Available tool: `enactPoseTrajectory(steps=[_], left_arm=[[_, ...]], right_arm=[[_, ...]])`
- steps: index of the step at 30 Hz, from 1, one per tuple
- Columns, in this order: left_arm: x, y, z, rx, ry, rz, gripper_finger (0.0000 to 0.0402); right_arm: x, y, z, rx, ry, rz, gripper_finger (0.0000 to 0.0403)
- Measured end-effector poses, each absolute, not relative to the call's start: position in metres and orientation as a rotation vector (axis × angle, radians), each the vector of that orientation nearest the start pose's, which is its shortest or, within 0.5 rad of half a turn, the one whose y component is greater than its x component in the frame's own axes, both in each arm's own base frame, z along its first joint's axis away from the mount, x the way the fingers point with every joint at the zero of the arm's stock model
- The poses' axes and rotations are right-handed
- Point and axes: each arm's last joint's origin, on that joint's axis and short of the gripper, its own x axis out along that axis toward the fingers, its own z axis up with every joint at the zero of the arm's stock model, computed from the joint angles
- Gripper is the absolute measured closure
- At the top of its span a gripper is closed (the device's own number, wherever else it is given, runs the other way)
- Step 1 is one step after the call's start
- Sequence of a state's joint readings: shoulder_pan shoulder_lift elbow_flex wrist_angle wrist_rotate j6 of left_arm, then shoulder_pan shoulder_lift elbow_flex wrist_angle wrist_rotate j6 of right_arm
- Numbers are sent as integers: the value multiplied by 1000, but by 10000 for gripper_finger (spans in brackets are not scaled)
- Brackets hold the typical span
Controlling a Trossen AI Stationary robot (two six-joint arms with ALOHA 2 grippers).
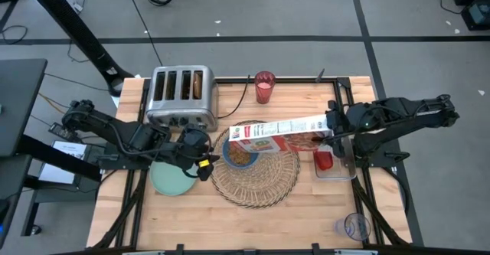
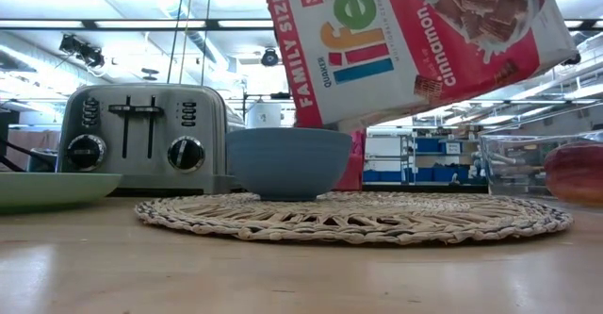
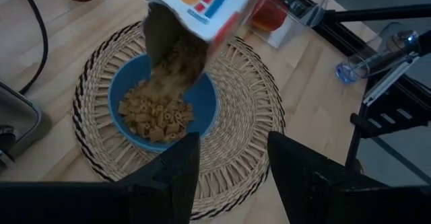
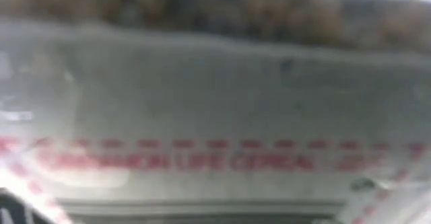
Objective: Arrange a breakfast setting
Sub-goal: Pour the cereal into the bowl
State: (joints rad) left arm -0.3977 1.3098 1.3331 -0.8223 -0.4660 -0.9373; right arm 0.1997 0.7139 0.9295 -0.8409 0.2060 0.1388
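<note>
Now the right hand (image 1: 331,125) grips one end of a cereal box (image 1: 279,128), tipped so cereal pours into the blue bowl (image 1: 240,155) below. That bowl sits on the woven mat (image 1: 260,178) on the desk (image 1: 306,209). Just beside the bowl, the left hand (image 1: 205,163) waits with fingers apart, holding nothing, near the green plate (image 1: 170,180).

Overhead camera looks straight down on the whole table (image 1: 306,209); low camera looks level across it, close to the mat (image 2: 353,218); left wrist camera looks down on the bowl (image 3: 163,106), shared by all three; right wrist camera faces the cereal box (image 4: 215,116) up close.
</note>
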Motion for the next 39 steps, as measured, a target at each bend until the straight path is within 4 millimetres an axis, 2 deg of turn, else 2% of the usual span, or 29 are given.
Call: enactPoseTrajectory(steps=[39], left_arm=[[245,-89,357,-555,625,389,222]], right_arm=[[130,21,328,2,638,-28,163]])
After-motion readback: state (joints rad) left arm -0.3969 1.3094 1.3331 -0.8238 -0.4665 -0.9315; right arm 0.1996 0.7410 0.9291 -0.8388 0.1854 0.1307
